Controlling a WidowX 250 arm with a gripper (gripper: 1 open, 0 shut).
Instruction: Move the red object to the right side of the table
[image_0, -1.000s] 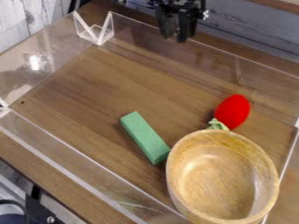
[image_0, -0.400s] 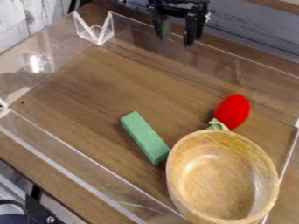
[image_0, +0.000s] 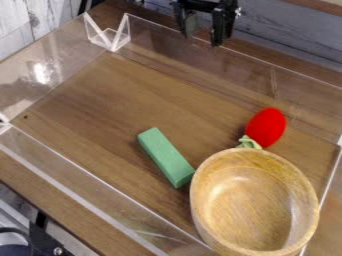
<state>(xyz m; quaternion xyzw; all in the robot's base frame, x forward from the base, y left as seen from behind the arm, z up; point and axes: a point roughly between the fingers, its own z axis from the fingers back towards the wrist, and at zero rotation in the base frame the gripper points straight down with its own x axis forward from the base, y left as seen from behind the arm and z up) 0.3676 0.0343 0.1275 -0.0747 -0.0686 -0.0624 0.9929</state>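
Observation:
The red object, a small strawberry-like toy with a light-green leafy end, lies on the right part of the table, touching the rim of a wooden bowl. My gripper hangs at the top of the camera view over the table's far edge, pointing down, its two dark fingers spread open with nothing between them. It is well apart from the red object.
A large wooden bowl stands at the front right. A green rectangular block lies left of the bowl. Low clear acrylic walls ring the tabletop, with a folded clear corner piece at the far left.
The gripper's fingers have spread from close together to wide apart. The red object, block and bowl have not moved.

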